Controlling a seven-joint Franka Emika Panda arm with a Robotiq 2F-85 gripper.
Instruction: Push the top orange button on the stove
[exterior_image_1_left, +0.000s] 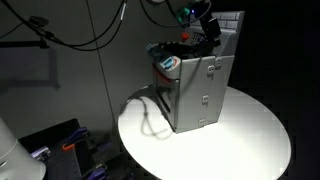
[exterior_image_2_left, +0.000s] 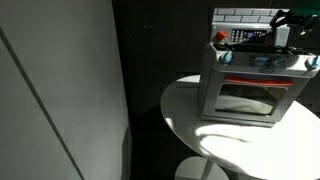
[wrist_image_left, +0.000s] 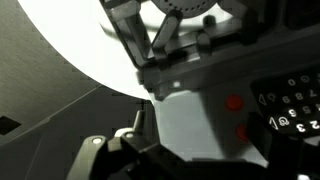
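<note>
White table (exterior_image_2_left: 183, 108): round, below the claw (exterior_image_1_left: 204, 34).
Grey stove (exterior_image_2_left: 250, 88): on it, directly under the claw.
Red-orange buttons (wrist_image_left: 233, 101): 2, just ahead of the claw in the wrist view; which is top, unclear.
Writing: digits (wrist_image_left: 301, 95) 2, 3 just beyond them.
Claw state: spread or pressed together, cannot tell.

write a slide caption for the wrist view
Wrist camera close on the grey toy stove: two orange-red buttons beside a black numbered panel, white table at upper left.
</note>
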